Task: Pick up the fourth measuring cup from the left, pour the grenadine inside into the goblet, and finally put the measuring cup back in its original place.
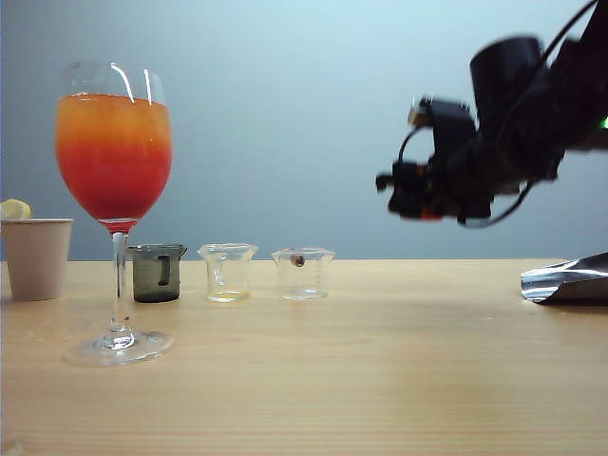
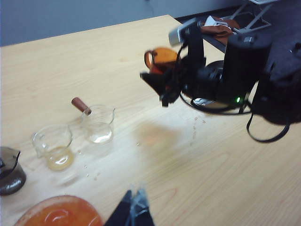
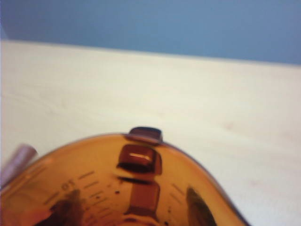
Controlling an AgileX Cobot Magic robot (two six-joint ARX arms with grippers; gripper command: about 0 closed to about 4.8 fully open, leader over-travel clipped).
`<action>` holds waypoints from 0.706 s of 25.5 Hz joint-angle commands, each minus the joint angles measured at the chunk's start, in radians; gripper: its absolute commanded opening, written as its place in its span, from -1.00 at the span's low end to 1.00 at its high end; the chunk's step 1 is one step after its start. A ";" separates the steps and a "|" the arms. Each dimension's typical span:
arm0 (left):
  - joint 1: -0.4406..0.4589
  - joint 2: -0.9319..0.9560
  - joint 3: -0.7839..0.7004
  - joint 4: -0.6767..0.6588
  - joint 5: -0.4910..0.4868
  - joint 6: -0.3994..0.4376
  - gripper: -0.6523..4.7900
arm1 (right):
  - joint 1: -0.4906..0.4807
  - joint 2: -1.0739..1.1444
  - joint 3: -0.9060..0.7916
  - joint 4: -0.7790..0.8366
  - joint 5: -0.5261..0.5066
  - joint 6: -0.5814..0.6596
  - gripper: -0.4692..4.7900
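goblet (image 1: 114, 171), nearest the exterior camera on the left, already holds orange drink with deep red grenadine (image 1: 112, 195) sunk low. right gripper (image 2: 164, 75) hangs in the air at right, fingers clamped on the amber measuring cup (image 2: 162, 59). left gripper (image 2: 134, 209) hovers by the goblet, fingers seemingly together. judging so, pouring is done; next, set the cup down right of the clear cups (image 1: 302, 274), avoiding the scoop (image 1: 570, 280).

Amber measuring cup (image 2: 162, 57) aloft; goblet (image 1: 115, 171) full.

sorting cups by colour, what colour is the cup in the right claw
Translucent amber-orange: the measuring cup, best seen in the right wrist view.
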 commanded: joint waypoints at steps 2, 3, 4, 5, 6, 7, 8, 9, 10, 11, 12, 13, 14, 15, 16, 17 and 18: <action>-0.001 -0.001 0.005 -0.031 0.001 -0.014 -0.78 | 0.002 0.080 0.004 0.118 0.013 0.000 -0.11; -0.001 -0.001 0.005 -0.039 0.001 -0.014 -0.78 | 0.002 0.102 0.004 0.133 0.019 -0.001 -0.11; -0.001 -0.001 0.005 -0.045 0.000 -0.014 -0.78 | 0.002 0.118 0.004 0.142 0.024 -0.001 -0.11; -0.001 -0.001 0.005 -0.051 -0.001 -0.014 -0.78 | 0.002 0.136 0.005 0.149 0.033 0.000 -0.11; -0.001 -0.001 0.005 -0.054 -0.003 -0.014 -0.78 | 0.004 0.149 0.005 0.156 0.037 0.000 -0.11; 0.000 -0.001 0.005 -0.055 -0.003 -0.014 -0.78 | 0.005 0.164 0.005 0.165 0.037 0.000 -0.11; 0.000 -0.001 0.005 -0.056 -0.003 -0.014 -0.78 | 0.006 0.174 0.005 0.169 0.037 -0.001 -0.11; 0.000 -0.001 0.005 -0.057 -0.003 -0.014 -0.78 | 0.007 0.183 0.006 0.169 0.037 -0.001 -0.11; 0.000 0.000 0.005 -0.058 -0.003 -0.014 -0.78 | 0.008 0.190 0.006 0.169 0.037 -0.005 -0.11; 0.000 0.002 0.005 -0.060 -0.003 -0.014 -0.78 | 0.009 0.203 0.006 0.168 0.037 -0.013 -0.11; 0.000 0.005 0.005 -0.063 -0.003 -0.014 -0.78 | 0.009 0.208 0.006 0.165 0.037 -0.030 -0.11; 0.000 0.007 0.005 -0.063 -0.003 -0.014 -0.78 | 0.009 0.209 0.006 0.164 0.037 -0.040 -0.11; 0.000 0.010 0.005 -0.063 -0.003 -0.014 -0.78 | 0.009 0.209 0.006 0.160 0.037 -0.056 -0.11; 0.000 0.010 0.005 -0.066 -0.003 -0.014 -0.78 | 0.009 0.209 0.006 0.161 0.037 -0.074 -0.11; 0.000 0.010 0.005 -0.067 -0.003 -0.014 -0.78 | 0.009 0.209 0.006 0.161 0.037 -0.087 -0.11; 0.000 0.010 0.004 -0.067 -0.003 -0.014 -0.78 | 0.009 0.209 0.006 0.162 0.037 -0.093 -0.11; 0.000 0.010 0.004 -0.069 -0.003 -0.014 -0.78 | 0.009 0.209 0.006 0.161 0.037 -0.100 -0.11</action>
